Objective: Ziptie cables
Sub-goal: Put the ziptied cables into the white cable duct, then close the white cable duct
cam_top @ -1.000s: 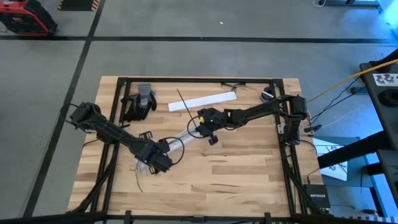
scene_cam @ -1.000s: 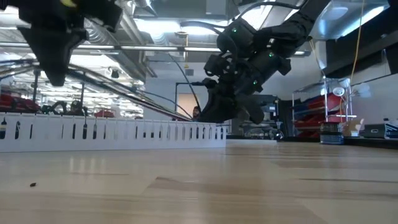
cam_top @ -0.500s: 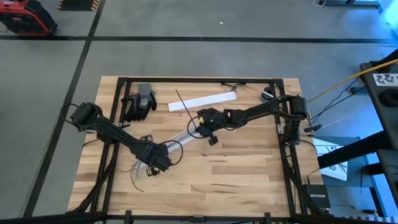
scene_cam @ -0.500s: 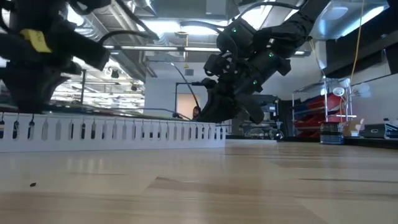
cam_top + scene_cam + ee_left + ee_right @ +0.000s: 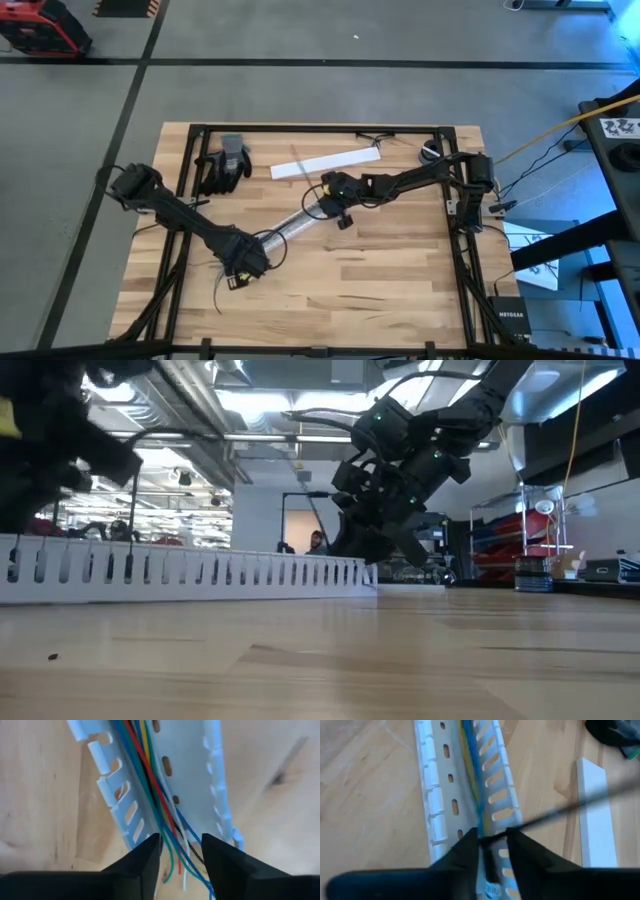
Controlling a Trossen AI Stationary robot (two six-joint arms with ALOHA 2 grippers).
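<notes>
The cables (image 5: 150, 770) are a bunch of thin red, blue, green, yellow, white and black wires. They lie along the white slotted channel (image 5: 295, 218), which rests on the table. My left gripper (image 5: 243, 268) is at the channel's near-left end, opening around the wires. Their loose ends (image 5: 217, 292) trail on the wood beyond it. My right gripper (image 5: 322, 192) is over the channel's far-right end, opening around a thin black ziptie (image 5: 570, 807). The ziptie sticks out toward the far edge. My left gripper (image 5: 181, 847) has the wire bunch (image 5: 172, 832) between its two fingers, near where the wires leave the channel's end. The fingers come from above and lie along the channel. The wires run slack into the channel. My right gripper (image 5: 492, 842) has the black ziptie (image 5: 515, 827) loose at one end between its two parted fingers. It comes from above, over the wires in the channel. The ziptie's long free part (image 5: 303, 162) is clear of the table and points away.
A flat white strip (image 5: 330, 162) lies near the far edge. Black and grey gloves (image 5: 222, 165) lie at the far left. A small round object (image 5: 430, 152) sits at the far-right corner. Bare wood (image 5: 380, 270) lies toward the near right.
My left gripper has moved toward the table's near-left corner and come lower. The loose wire ends went with it. In the low view the channel's end on that side has shifted and now shows larger.
</notes>
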